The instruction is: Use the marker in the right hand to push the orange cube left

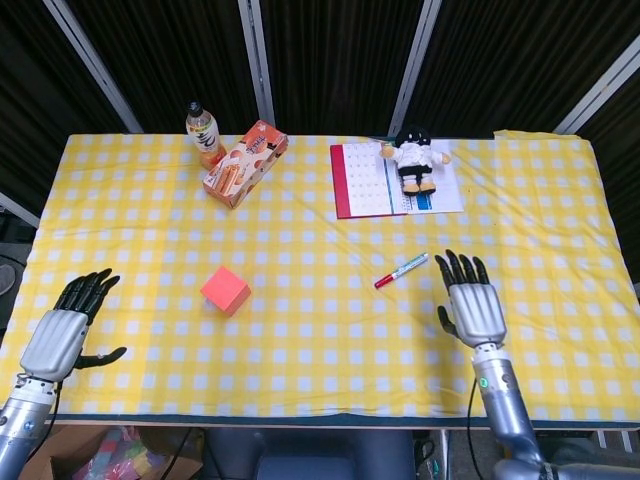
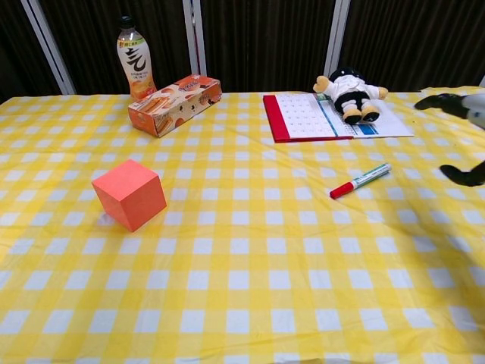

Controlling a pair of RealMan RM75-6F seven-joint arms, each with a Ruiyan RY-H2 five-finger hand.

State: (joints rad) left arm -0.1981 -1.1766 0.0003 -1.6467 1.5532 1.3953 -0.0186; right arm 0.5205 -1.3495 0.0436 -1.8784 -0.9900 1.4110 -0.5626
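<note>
Nearest the front edge of the table (image 1: 330,385), the right hand (image 1: 470,305) hovers toward the right corner with fingers spread, grasping nothing. The left hand (image 1: 62,330) sits by the front left corner, likewise released and empty. The marker (image 1: 401,270) lies free on the cloth just left of and slightly beyond the right hand, its long axis slanting from the red cap at the near left to the far right. The right hand is by far the nearer one to it. The orange cube (image 1: 225,290) rests well apart to the left of the marker, left of the table's middle. Any push leftward probably first needs the marker picked up.
</note>
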